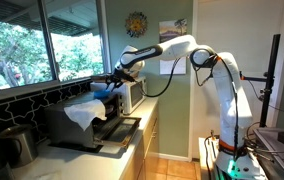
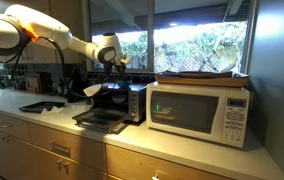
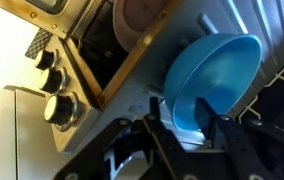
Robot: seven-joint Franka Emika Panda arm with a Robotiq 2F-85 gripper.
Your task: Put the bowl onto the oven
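The bright blue bowl (image 3: 214, 72) is tilted on its side in the wrist view, with my gripper (image 3: 190, 112) opening at its rim, one finger inside and one outside. In an exterior view the bowl (image 1: 103, 91) is by the gripper (image 1: 109, 84) at the top edge of the dark oven (image 1: 132, 95). In an exterior view the gripper (image 2: 109, 68) is just above the oven (image 2: 127, 103). The oven's knobs (image 3: 54, 90) show at the left of the wrist view. I cannot tell whether the bowl touches the oven top.
A white cloth (image 1: 82, 112) lies over the dark oven. A metal pot (image 1: 17, 145) stands on the counter. A white microwave (image 2: 200, 110) sits next to the oven. Windows run behind the counter.
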